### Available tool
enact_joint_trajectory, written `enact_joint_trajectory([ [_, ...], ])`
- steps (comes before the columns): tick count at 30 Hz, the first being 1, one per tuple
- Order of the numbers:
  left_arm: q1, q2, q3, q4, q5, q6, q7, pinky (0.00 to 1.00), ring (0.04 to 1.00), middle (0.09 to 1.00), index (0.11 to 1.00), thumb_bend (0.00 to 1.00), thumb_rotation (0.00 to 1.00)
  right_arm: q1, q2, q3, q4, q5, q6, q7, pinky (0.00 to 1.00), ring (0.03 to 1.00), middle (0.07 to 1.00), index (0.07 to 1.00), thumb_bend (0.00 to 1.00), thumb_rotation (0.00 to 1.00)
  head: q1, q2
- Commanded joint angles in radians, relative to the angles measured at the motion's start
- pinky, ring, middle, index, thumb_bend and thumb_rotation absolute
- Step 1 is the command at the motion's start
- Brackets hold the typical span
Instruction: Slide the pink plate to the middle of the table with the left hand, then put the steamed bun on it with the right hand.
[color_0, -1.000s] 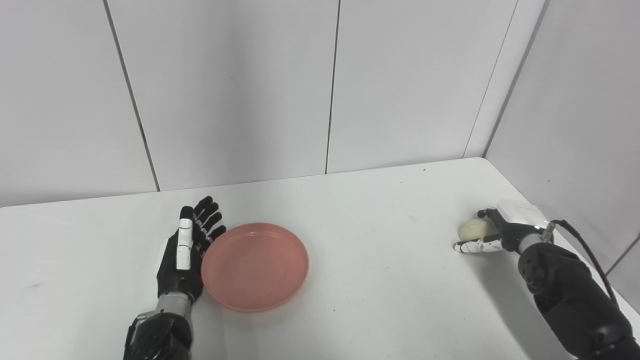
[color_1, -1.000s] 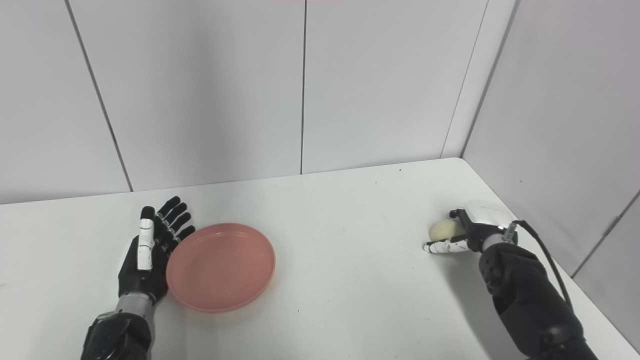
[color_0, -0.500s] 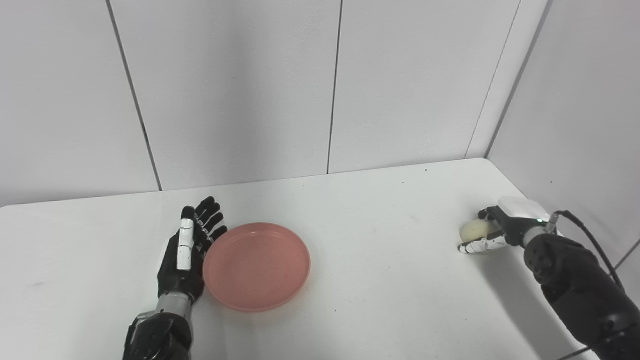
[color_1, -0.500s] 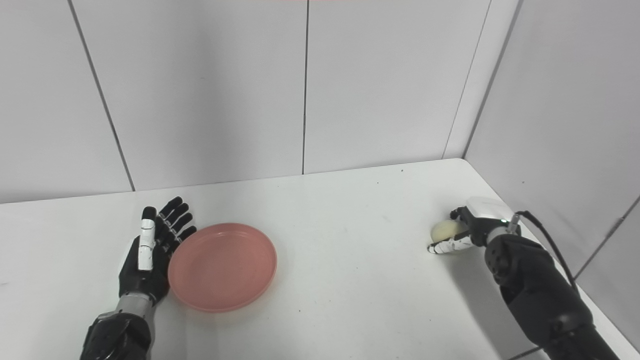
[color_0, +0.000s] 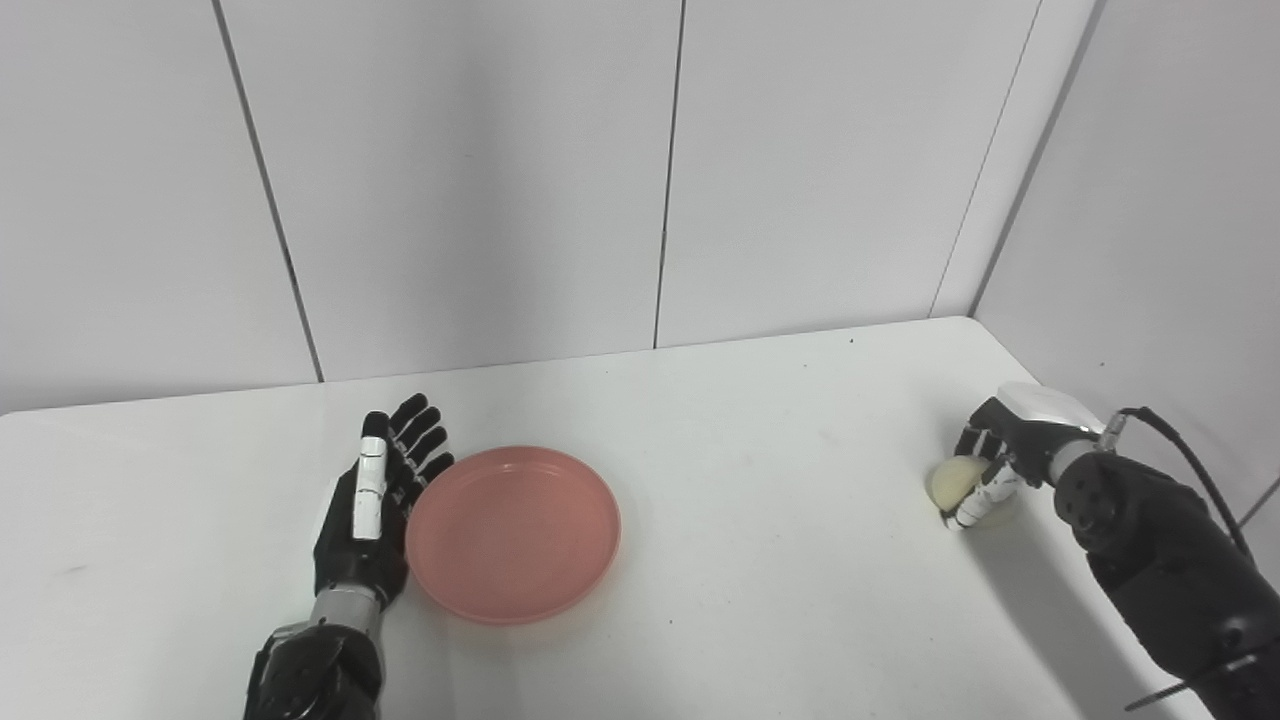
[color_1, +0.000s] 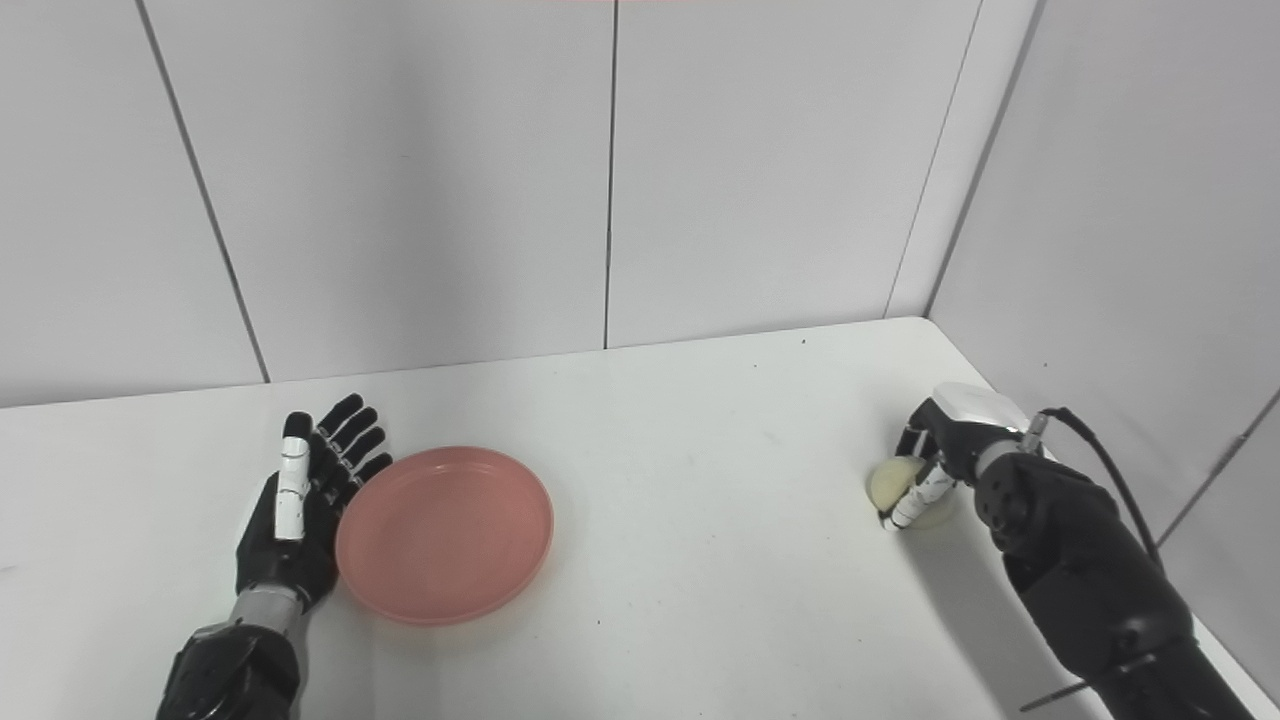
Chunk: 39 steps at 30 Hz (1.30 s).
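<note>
The pink plate (color_0: 512, 533) lies empty on the white table, left of centre. My left hand (color_0: 368, 505) stands open on its edge against the plate's left rim, fingers pointing away from me. Near the table's right edge the pale steamed bun (color_0: 953, 481) rests on the tabletop. My right hand (color_0: 1010, 432) arches over it from the right. Its thumb (color_0: 985, 490) comes down the bun's near side and its dark fingers curl behind the bun, so the hand is shut on it. The bun's right side is hidden by the hand.
The white table (color_0: 760, 560) is bounded by grey wall panels at the back and on the right, close to the right arm (color_0: 1160, 560). A black cable (color_0: 1190, 470) loops off the right wrist.
My right hand has turned over the bun and closed, its thumb swinging from flat in front to down beside it. The bun shifted slightly nearer. Left hand and plate stayed put.
</note>
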Motion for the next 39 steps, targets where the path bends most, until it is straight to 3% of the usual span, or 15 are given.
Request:
enact_joint_trajectory([
  [1, 0.031, -0.001, 0.001, 0.019, -0.011, 0.069, 0.006, 0.84, 0.873, 0.872, 0.821, 0.82, 0.87, -0.015, -0.034, -0.002, -0.015, -0.002, 0.010, -0.005, 0.35, 0.444, 0.517, 0.476, 0.52, 0.00, 0.002, 0.002],
  [7, 0.029, -0.002, 0.002, 0.025, -0.008, 0.071, 0.010, 0.84, 0.861, 0.870, 0.820, 0.83, 0.88, -0.013, -0.034, -0.007, -0.041, 0.018, -0.006, -0.024, 0.33, 0.429, 0.509, 0.487, 0.52, 0.00, 0.005, 0.004],
  [11, 0.029, -0.002, 0.000, 0.024, -0.004, 0.073, 0.013, 0.82, 0.856, 0.868, 0.809, 0.82, 0.88, -0.012, -0.028, -0.029, -0.087, 0.050, -0.057, -0.067, 0.32, 0.436, 0.506, 0.484, 0.52, 0.00, 0.010, 0.005],
  [19, 0.021, -0.019, -0.004, 0.055, 0.004, 0.042, 0.020, 0.81, 0.854, 0.863, 0.793, 0.83, 0.87, -0.034, -0.022, -0.049, -0.257, 0.088, -0.081, -0.089, 0.31, 0.413, 0.501, 0.499, 0.52, 0.00, 0.088, 0.005],
  [20, 0.019, -0.021, -0.006, 0.061, 0.007, 0.037, 0.020, 0.80, 0.853, 0.866, 0.795, 0.83, 0.87, -0.035, -0.020, -0.052, -0.276, 0.095, -0.093, -0.095, 0.36, 0.432, 0.514, 0.481, 0.52, 0.00, 0.091, 0.005],
  [23, 0.014, -0.027, -0.015, 0.078, 0.016, 0.018, 0.017, 0.80, 0.862, 0.876, 0.809, 0.83, 0.88, -0.058, -0.004, -0.047, -0.359, 0.100, -0.047, -0.059, 0.36, 0.428, 0.521, 0.482, 0.52, 0.00, 0.134, 0.002],
  [25, 0.014, -0.034, -0.018, 0.076, 0.017, 0.019, 0.021, 0.81, 0.872, 0.884, 0.817, 0.84, 0.89, -0.072, 0.005, -0.038, -0.403, 0.107, -0.052, -0.047, 0.35, 0.416, 0.520, 0.494, 0.52, 0.00, 0.152, -0.001],
  [33, 0.001, -0.053, -0.015, 0.130, 0.016, -0.011, 0.031, 0.81, 0.867, 0.877, 0.808, 0.83, 0.89, -0.186, 0.128, 0.043, -0.507, 0.078, -0.044, -0.014, 0.26, 0.375, 0.504, 0.533, 0.51, 0.00, 0.222, -0.017],
  [39, -0.004, -0.069, -0.018, 0.156, 0.025, -0.038, 0.043, 0.79, 0.860, 0.863, 0.798, 0.81, 0.90, -0.241, 0.221, 0.076, -0.442, 0.103, -0.118, -0.041, 0.29, 0.388, 0.511, 0.523, 0.51, 0.00, 0.301, -0.018],
])
